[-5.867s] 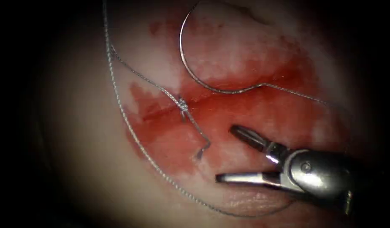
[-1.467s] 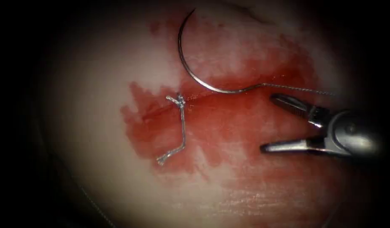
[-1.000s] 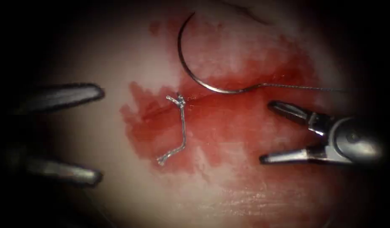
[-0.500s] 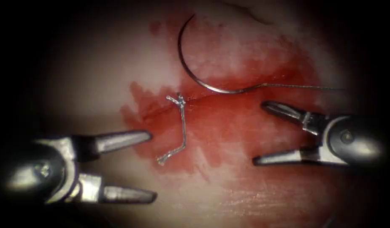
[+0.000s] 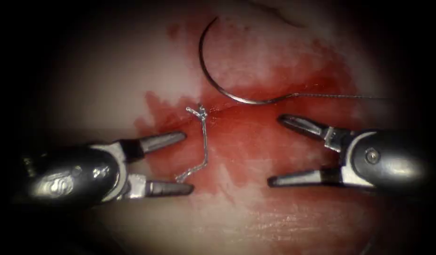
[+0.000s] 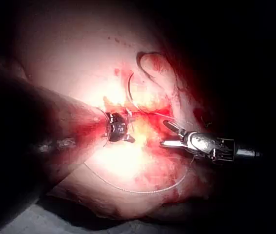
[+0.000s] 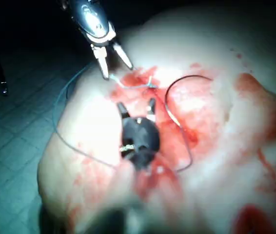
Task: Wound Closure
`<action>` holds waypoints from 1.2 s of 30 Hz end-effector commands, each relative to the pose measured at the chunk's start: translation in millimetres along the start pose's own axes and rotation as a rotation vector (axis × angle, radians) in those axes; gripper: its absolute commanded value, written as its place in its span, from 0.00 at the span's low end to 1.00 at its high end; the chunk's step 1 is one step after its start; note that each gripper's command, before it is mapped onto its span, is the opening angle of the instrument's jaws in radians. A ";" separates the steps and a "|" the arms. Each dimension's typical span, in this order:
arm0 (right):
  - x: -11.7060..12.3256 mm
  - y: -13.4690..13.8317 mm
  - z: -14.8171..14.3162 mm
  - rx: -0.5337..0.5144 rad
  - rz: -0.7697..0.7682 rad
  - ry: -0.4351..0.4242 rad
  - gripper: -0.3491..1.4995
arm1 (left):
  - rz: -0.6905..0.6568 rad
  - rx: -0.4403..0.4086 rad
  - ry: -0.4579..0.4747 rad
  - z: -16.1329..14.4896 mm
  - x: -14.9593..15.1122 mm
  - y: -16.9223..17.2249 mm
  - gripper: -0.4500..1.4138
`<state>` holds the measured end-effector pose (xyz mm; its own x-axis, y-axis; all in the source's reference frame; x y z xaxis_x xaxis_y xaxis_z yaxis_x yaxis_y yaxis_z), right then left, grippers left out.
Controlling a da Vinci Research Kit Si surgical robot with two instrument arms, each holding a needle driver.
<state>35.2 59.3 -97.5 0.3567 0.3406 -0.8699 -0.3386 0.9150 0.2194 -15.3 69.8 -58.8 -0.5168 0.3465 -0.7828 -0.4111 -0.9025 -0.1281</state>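
Note:
The curved needle (image 5: 205,71) lies free on the tissue (image 5: 109,80) above the cut (image 5: 173,125), not in the tissue and held by neither tool. Its thread (image 5: 340,97) trails off to the right. A knot (image 5: 199,112) sits on the cut, and a short cut tail (image 5: 204,151) runs down from it. My left tool (image 5: 188,162) stands open left of the tail, whose loose end (image 5: 181,178) lies just above the lower jaw. My right tool (image 5: 274,150) stands wide open to the right, holding nothing. The right wrist view has the right tool (image 7: 137,106) and the left tool (image 7: 116,70) open.
Red fluid (image 5: 255,137) stains the tissue around and below the cut. A long slack strand of thread (image 6: 138,190) curves over the tissue's near side in the left wrist view, and the same strand (image 7: 62,131) loops beside the tissue in the right wrist view.
The left tool came in from the left and moved right until its open jaws reached the tail's loose end. The right tool drifted left and a little down. Needle and knot stayed still.

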 end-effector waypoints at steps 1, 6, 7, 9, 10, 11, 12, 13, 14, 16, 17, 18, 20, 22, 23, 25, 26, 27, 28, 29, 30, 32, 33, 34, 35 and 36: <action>-0.1 -0.2 1.0 0.002 -0.001 0.003 0.97 | 0.002 -0.007 0.009 1.0 0.0 0.0 0.60; -0.1 -0.3 1.0 0.004 -0.002 0.005 0.97 | 0.007 -0.023 0.022 2.0 -0.4 0.7 0.60; -0.1 -0.3 1.0 0.002 -0.002 0.007 0.97 | 0.008 -0.024 0.023 2.0 -0.5 0.8 0.60; -0.1 -0.3 1.0 0.002 -0.002 0.007 0.97 | 0.009 -0.028 0.019 2.0 -0.5 0.9 0.60; -0.1 -0.3 1.0 0.002 -0.002 0.007 0.97 | 0.009 -0.030 0.020 1.8 -0.5 0.8 0.60; -0.1 -0.3 1.0 0.002 -0.002 0.007 0.97 | 0.009 -0.033 0.020 1.6 -0.5 0.7 0.60; -0.1 -0.3 1.0 0.002 -0.002 0.007 0.97 | 0.009 -0.037 0.021 1.2 -0.5 0.6 0.59; -0.1 -0.3 1.0 0.002 -0.002 0.007 0.97 | 0.008 -0.038 0.021 1.1 -0.5 0.6 0.59; -0.1 -0.3 1.0 0.002 -0.002 0.007 0.97 | 0.008 -0.039 0.022 0.9 -0.5 0.5 0.58; -0.1 -0.3 1.0 0.002 -0.002 0.007 0.97 | 0.009 -0.040 0.022 0.8 -0.6 0.6 0.54; -0.1 -0.3 1.0 0.002 -0.002 0.007 0.97 | 0.010 -0.039 0.022 0.8 -0.7 0.7 0.52; -0.1 -0.3 1.0 0.002 -0.002 0.007 0.97 | 0.011 -0.039 0.022 0.8 -0.8 0.8 0.50; -0.1 -0.4 1.0 0.002 -0.002 0.007 0.97 | 0.014 -0.035 0.021 1.0 -1.0 1.2 0.47; -0.1 -0.4 1.0 0.002 -0.002 0.007 0.97 | 0.015 -0.032 0.021 1.1 -1.1 1.4 0.44; -0.1 -0.4 1.0 0.002 -0.002 0.007 0.97 | 0.016 -0.029 0.020 1.3 -1.2 1.6 0.44; -0.1 -0.5 1.0 0.002 -0.002 0.007 0.97 | 0.016 -0.029 0.020 1.4 -1.2 1.6 0.44; -0.1 -0.5 1.0 0.002 -0.002 0.007 0.97 | 0.016 -0.029 0.020 1.4 -1.2 1.5 0.44; -0.1 -0.5 1.0 0.002 -0.002 0.007 0.97 | 0.016 -0.034 0.023 1.2 -1.3 1.3 0.42; -0.1 -0.5 1.0 0.002 -0.002 0.007 0.97 | 0.016 -0.033 0.021 1.1 -1.3 1.2 0.42; -0.1 -0.5 1.0 0.002 -0.002 0.007 0.97 | 0.015 -0.032 0.020 1.0 -1.2 1.1 0.42; -0.1 -0.5 1.0 0.002 -0.002 0.007 0.97 | 0.015 -0.031 0.019 0.9 -1.2 1.0 0.41; -0.1 -0.5 1.0 0.002 -0.002 0.007 0.97 | 0.012 -0.031 0.017 0.6 -1.0 0.8 0.41; -0.1 -0.5 1.0 0.002 -0.002 0.007 0.97 | 0.012 -0.032 0.017 0.6 -0.9 0.8 0.41; -0.1 -0.5 1.0 0.002 -0.002 0.007 0.97 | 0.011 -0.032 0.017 0.5 -0.9 0.8 0.41; -0.1 -0.5 1.0 0.002 -0.002 0.007 0.97 | 0.011 -0.033 0.014 0.5 -0.8 0.8 0.40; -0.1 -0.5 1.0 0.002 -0.002 0.007 0.97 | 0.012 -0.030 0.012 0.5 -0.9 1.0 0.34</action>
<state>35.5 59.0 -97.5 0.3542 0.3382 -0.8719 -0.3373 0.9158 0.2182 -15.0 68.3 -58.4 -0.5124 0.3337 -0.7913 -0.3824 -0.9137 -0.1377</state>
